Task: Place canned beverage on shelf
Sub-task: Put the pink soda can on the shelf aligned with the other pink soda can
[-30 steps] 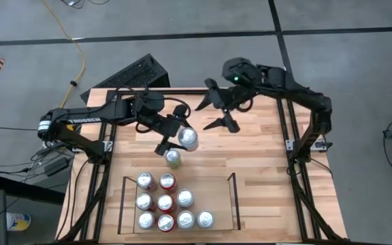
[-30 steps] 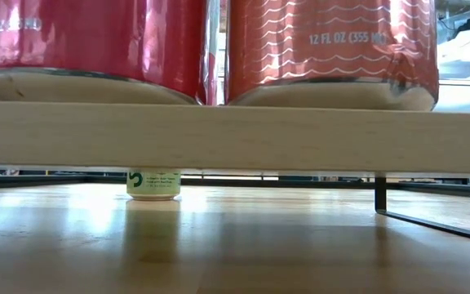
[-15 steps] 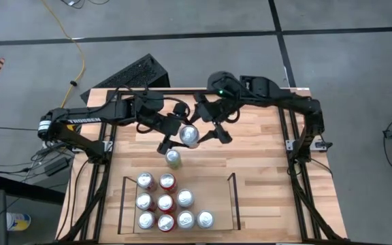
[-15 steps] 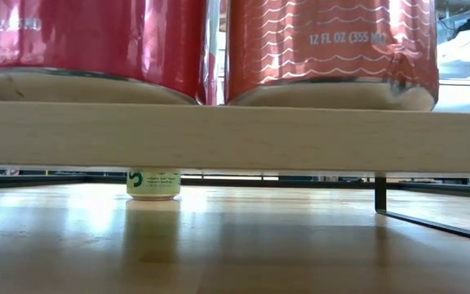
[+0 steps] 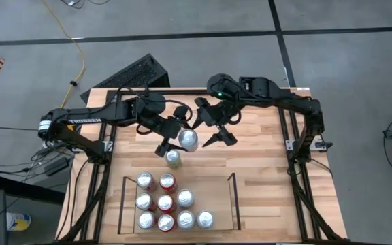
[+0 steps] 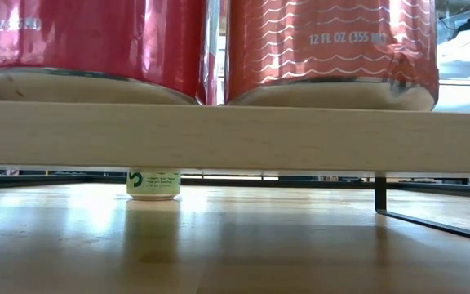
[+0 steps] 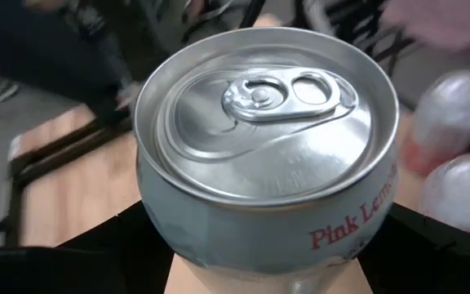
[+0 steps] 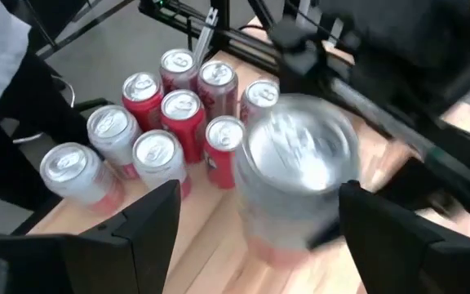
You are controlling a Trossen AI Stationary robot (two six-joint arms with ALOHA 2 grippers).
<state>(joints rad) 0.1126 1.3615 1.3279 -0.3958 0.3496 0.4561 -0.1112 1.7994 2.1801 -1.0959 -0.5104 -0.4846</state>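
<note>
A silver can (image 5: 188,139) lettered "Pink Lem…" (image 7: 268,163) hangs above the table's middle with my left gripper (image 5: 177,133) shut on it. My right gripper (image 5: 215,126) stands open just to the can's right. In the right wrist view its fingers (image 8: 149,220) stand on either side of the can (image 8: 300,171), short of it. A green can (image 5: 173,159) stands upright on the table below the silver one; its base (image 6: 153,184) shows in the low view. The shelf (image 5: 234,197) at the near edge holds several red and silver cans. My left gripper pinches the silver can's side wall (image 7: 178,237) between its two fingers, one on each side, below the top rim. The fingers come from the table's left, slanting down. The can is lifted clear of the table, its top up and facing the wrist camera.
The shelf's far right corner is bare plank. A black frame (image 5: 291,136) runs round the tabletop. A black wedge-shaped box lies beyond the far left corner. In the low view, red cans (image 6: 325,49) on the shelf plank fill the top.
My right gripper has gone toward the table's near edge and down, tipping further downward, until its open fingers reach the silver can. My left gripper and the can have stayed where they were.
</note>
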